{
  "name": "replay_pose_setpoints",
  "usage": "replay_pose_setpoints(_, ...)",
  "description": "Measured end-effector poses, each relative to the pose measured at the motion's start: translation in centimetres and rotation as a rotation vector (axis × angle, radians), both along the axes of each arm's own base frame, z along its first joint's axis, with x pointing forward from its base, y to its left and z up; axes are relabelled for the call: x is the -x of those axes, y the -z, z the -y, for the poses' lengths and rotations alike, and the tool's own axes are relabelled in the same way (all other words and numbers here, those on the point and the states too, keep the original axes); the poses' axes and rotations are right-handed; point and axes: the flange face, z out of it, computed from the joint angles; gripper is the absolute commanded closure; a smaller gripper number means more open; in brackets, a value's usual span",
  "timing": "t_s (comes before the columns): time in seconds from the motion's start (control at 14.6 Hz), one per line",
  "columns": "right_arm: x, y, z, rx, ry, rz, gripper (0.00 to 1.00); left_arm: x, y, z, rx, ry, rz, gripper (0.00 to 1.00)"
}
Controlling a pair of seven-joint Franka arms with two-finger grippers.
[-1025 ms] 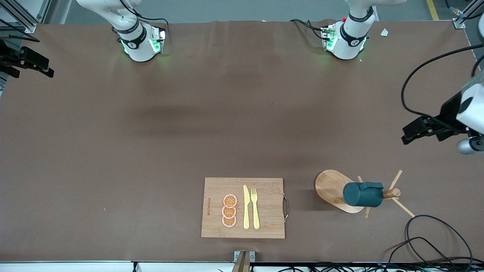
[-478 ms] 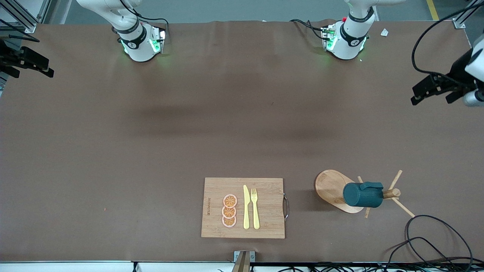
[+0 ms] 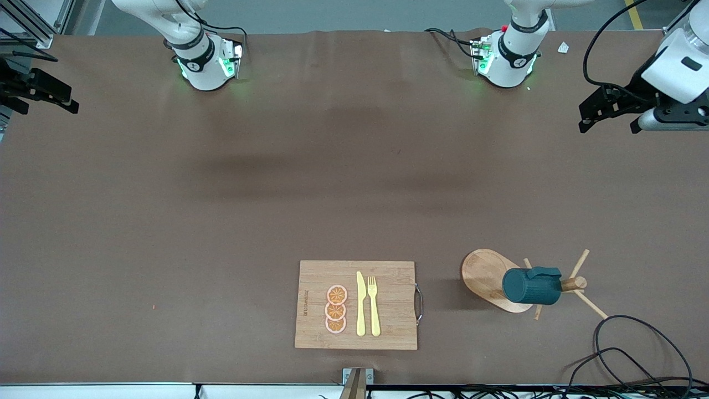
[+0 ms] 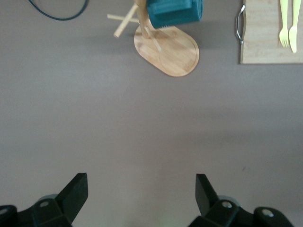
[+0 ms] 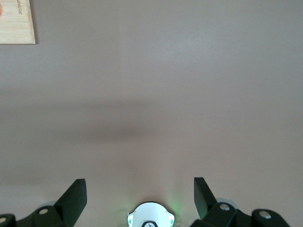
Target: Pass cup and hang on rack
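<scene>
The dark teal cup hangs by its handle on a peg of the light wooden rack, which stands near the front camera toward the left arm's end of the table. No gripper touches either one. My left gripper is up in the air over the table's edge at the left arm's end, open and empty. The left wrist view shows the cup on the rack well away from the left gripper. The right arm waits, its right gripper open and empty; in its wrist view the right gripper is over bare table.
A wooden cutting board with a yellow knife, a fork and orange slices lies near the front edge. A black cable loops on the table beside the rack. The right arm's base shows below its gripper.
The left gripper has moved away from the rack toward the robots' side of the table, staying open. The cup stays on the rack and the right arm is still.
</scene>
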Motion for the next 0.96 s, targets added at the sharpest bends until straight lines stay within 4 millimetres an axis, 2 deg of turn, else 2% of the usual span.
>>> replay_pose_setpoints(0.14,0.0,0.0,0.0,0.0,0.0,0.0,0.0,0.1,-0.3,-0.1,-0.001,0.036,0.0,0.0)
replay_pose_setpoints(0.48,0.0,0.0,0.0,-0.001,0.001,0.0,0.0,0.0,-1.4,-2.2,0.0,0.075,0.003,0.0)
replay_pose_setpoints(0.96,0.0,0.0,0.0,-0.002,0.0,0.001,0.0,0.1,-1.5,-2.0,0.0,0.012,-0.008,0.0)
